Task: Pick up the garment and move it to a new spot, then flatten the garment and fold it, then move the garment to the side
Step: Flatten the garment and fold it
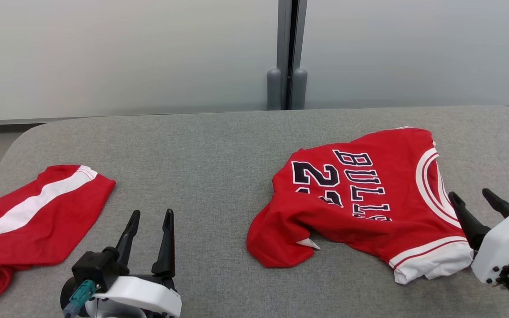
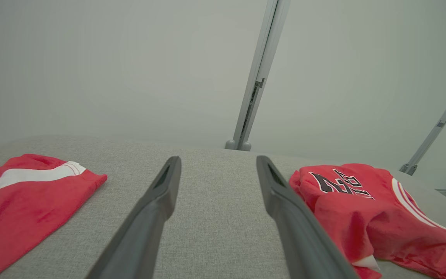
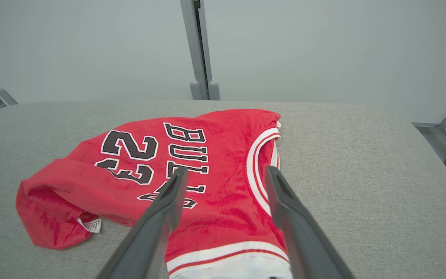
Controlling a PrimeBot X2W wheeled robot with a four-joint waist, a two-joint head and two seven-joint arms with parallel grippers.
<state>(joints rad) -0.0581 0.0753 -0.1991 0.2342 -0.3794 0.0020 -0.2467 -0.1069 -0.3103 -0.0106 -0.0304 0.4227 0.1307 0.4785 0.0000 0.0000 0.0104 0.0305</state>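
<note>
The red jersey (image 1: 360,198) is laid on the grey padded table (image 1: 201,150), right of ctr in the head view, lettered side up w/ "BULLS" and a partly hidden number read sideways. Its lower part is bunched and folded under at the near left, w/ a white label seen at the fold. The white-trimmed neck is turned toward the table's right. The right gripper (image 1: 469,193) is held just beside the jersey's white-banded edge, fingers spread apart, nothing caught btwn them; whether cloth is touched can't be told. The left gripper (image 1: 153,213) is held over bare table, well apart from the jersey, jaws likewise released and empty. Red shorts (image 1: 29,216) w/ a white stripe are laid at the table's left edge. Pale wall panels (image 1: 126,53) joined by a grey post (image 1: 286,53) are seen behind.
</note>
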